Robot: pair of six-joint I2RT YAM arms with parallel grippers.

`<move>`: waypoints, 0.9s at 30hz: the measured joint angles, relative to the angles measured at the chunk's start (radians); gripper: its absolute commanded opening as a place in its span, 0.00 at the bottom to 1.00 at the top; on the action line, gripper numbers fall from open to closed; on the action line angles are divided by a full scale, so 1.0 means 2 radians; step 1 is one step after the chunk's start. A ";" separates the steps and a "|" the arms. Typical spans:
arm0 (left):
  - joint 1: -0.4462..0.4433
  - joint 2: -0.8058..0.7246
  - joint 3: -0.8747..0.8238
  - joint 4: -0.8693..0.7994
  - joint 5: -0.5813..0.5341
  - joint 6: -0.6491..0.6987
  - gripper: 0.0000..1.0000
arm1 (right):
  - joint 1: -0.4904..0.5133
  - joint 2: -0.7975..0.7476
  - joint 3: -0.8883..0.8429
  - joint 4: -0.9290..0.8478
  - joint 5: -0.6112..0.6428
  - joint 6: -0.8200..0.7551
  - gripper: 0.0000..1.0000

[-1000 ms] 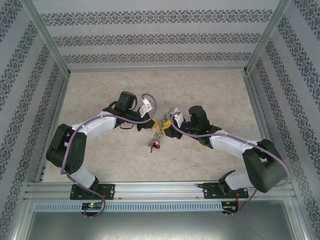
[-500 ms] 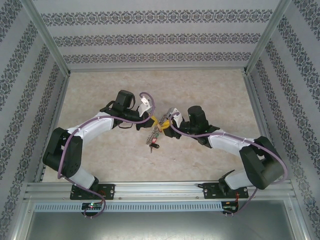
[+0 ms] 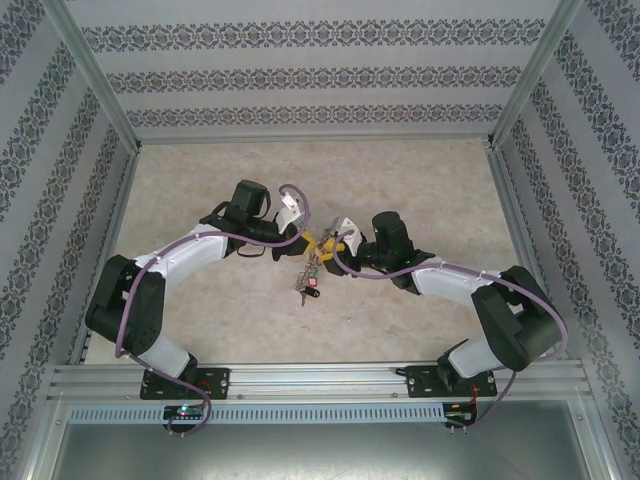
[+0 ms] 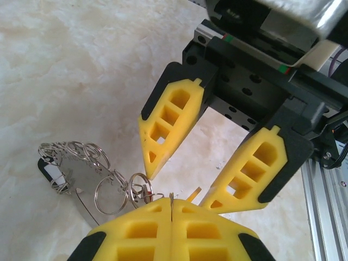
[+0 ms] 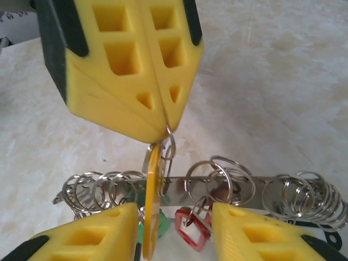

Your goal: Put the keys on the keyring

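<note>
Currently left gripper (image 5: pixel 166 128) fully shut, tips pinching a thin wire loop, taken to be the keyring (image 5: pixel 170 142). Loop hangs straight down from the pinch. The high grip likely keeps the loop off the table (image 5: pixel 272 65) and presents it to the other arm.

Right gripper (image 5: pixel 174 212) faces the left gripper tip to tip, just below it. Its jaws are apart, part-way open, and clamp nothing. A yellow tag (image 5: pixel 153 201) hangs edge-on between its fingers, close beside one finger and well off the other. Judgement: the gap gives the tag room to dangle free.

Below the left gripper: a red tag (image 5: pixel 191 228) and a green tag (image 5: pixel 159 231), partly hidden by the yellow one. Behind them a flat metal bar (image 5: pixel 255 182) carries several clusters of small rings (image 5: pixel 220 174).

From above, the ringed metal bar lies stretched out under the grippers, on mid-table.

Only holder here is the keyring. The yellow tag appears to hang from it; whether red and green are threaded on it or on the bar cannot be told.
</note>
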 measured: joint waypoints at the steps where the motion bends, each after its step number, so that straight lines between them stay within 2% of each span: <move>1: 0.000 0.000 0.000 -0.002 0.000 -0.002 0.00 | 0.000 -0.005 0.000 0.001 0.000 0.006 0.41; 8: 0.001 0.001 0.002 -0.009 0.000 -0.026 0.00 | 0.021 -0.058 -0.033 0.025 0.030 0.055 0.42; 11: 0.002 0.001 0.002 -0.009 0.000 -0.032 0.00 | 0.011 -0.055 -0.033 0.023 0.005 0.050 0.38; 17: 0.007 0.001 0.002 -0.009 0.000 -0.031 0.00 | -0.052 -0.041 -0.033 0.010 -0.057 0.017 0.30; 24: 0.014 0.001 0.002 -0.009 0.003 -0.025 0.00 | -0.041 -0.010 -0.019 0.000 -0.074 -0.012 0.15; 27: 0.017 0.001 0.002 -0.009 0.008 -0.012 0.00 | -0.038 0.000 -0.016 0.001 -0.062 -0.020 0.15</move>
